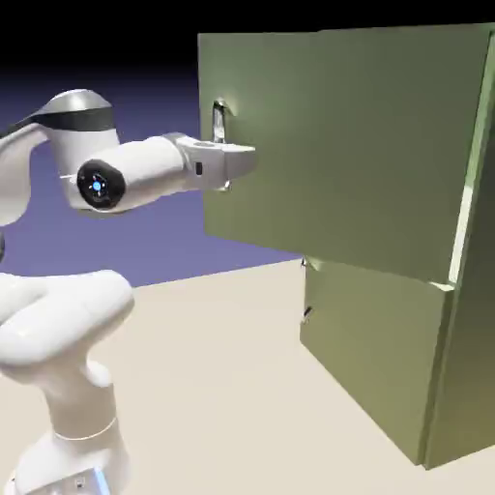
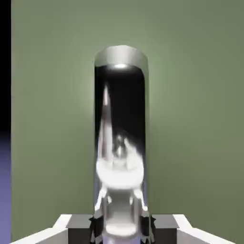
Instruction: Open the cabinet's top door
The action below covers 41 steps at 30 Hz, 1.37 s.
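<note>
**Inspector:** Position of the tall olive-green cabinet (image 1: 387, 319)?

**Assistant:** Right side of the scene. Its larger flat olive-green top door (image 1: 338, 145) stands swung out from the cabinet body, free edge toward the left, hinge line at the far right. The shorter lower panel (image 1: 372, 358) sits beneath it, apparently closed.

**Inspector:** State of the hand?

**Assistant:** The white two-finger gripper (image 1: 224, 160) is pressed together on the small vertical metal bar handle (image 2: 121, 138) — the bar fills the hand view, running up from between the grey fingertips (image 2: 80, 228).

**Inspector:** The governing relation?

**Assistant:** The handle's long axis is vertical and lies directly ahead of the hand, near the door's left edge. The white arm (image 1: 145, 174) reaches in level from the left.

**Inspector:** Judgement?

**Assistant:** Door partly open. Any further pull should follow an arc about the right-hand hinge — a straight pull risks slipping off the bar.
</note>
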Tool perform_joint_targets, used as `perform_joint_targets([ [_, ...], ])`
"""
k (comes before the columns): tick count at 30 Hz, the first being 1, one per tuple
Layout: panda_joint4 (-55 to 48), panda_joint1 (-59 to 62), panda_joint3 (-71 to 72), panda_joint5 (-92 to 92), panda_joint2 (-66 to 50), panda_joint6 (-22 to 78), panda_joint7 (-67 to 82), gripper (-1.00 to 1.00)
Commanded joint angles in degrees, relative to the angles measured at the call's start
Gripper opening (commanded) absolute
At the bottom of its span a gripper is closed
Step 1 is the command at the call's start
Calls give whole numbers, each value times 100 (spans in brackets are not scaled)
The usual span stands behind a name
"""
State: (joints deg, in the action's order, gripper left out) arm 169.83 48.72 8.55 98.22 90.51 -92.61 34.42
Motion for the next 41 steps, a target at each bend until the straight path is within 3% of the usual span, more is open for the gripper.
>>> perform_joint_targets([
  [1,-18,6,-208,-188,-109,130,87,-100],
  [9,-474,-104,-1869,-1780,-1346,1258,882,-100],
  [18,-1691,-877,-3560,-3416,-3209,2568,1813,-100],
  [41,-5904,-4890,-7983,-5076,-7399,6199,4056,-100],
])
